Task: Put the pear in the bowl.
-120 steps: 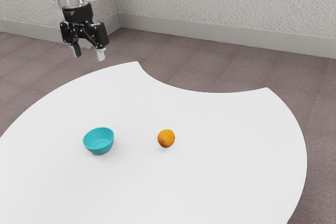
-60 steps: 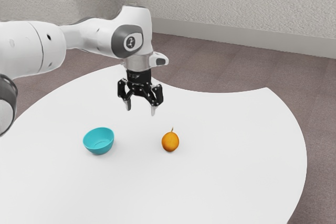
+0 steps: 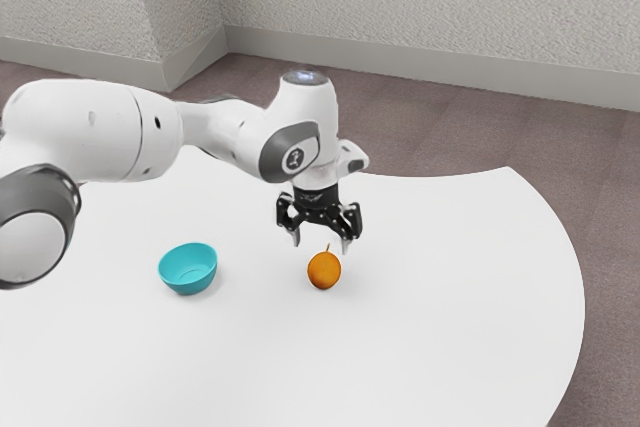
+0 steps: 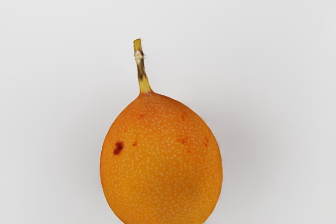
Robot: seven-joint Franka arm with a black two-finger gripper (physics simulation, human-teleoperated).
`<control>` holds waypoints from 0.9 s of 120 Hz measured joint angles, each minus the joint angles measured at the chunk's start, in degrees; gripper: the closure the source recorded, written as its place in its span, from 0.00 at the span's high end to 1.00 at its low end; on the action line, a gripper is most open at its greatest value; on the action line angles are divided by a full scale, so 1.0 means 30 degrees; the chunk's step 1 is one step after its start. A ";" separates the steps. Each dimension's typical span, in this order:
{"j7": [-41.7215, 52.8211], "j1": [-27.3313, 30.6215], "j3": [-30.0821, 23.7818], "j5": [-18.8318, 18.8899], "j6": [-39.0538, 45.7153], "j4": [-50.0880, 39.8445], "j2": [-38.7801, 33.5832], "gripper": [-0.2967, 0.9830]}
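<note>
One round orange pear (image 3: pixel 324 271) under the black two-finger gripper (image 3: pixel 321 242).
The gripper's fingers stand apart above the stemmed fruit on the white curved-edge table (image 3: pixel 450 297); the turquoise round bowl (image 3: pixel 187 286) sits apart, toward the exterior view's left.

The rounded white arm (image 3: pixel 110 132) bears dark grey joint bands (image 3: pixel 275 155), small black dots (image 3: pixel 157 123) and a black, pale-tipped hand (image 3: pixel 321 245).
</note>
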 joint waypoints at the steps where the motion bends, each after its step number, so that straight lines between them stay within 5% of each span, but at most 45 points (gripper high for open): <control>1: -0.0023 -0.0031 0.0000 0.0048 0.0094 -0.0047 0.0002 0.75; 108: -0.0229 0.0116 -0.0028 0.0599 0.4913 -0.1696 0.1431 0.73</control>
